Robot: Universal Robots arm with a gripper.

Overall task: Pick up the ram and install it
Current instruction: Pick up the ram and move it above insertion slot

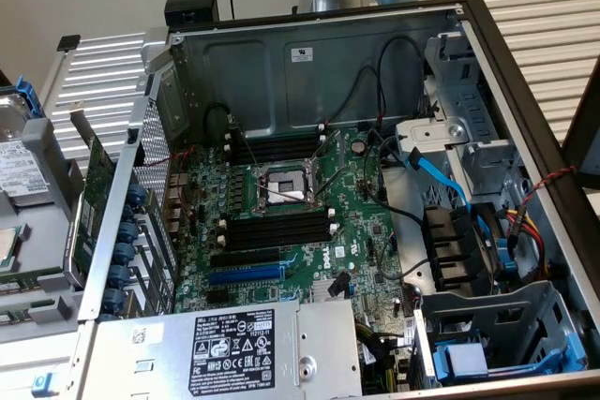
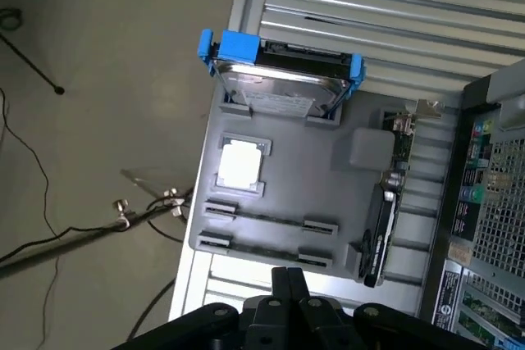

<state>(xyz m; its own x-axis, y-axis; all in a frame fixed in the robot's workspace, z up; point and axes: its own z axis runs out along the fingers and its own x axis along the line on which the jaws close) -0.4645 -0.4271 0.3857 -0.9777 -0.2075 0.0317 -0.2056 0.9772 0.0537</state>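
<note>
Your tool (image 2: 288, 278) is pressed together, pinching nothing, over the gray tray (image 2: 328, 194) that carries the drive (image 2: 279, 92).

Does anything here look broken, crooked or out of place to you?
Nothing stands out. The computer case lies open, its black memory slots empty. The hard drive and expansion card sit squarely in their holders on the gray tray; nothing is spilled or visibly broken.
</note>
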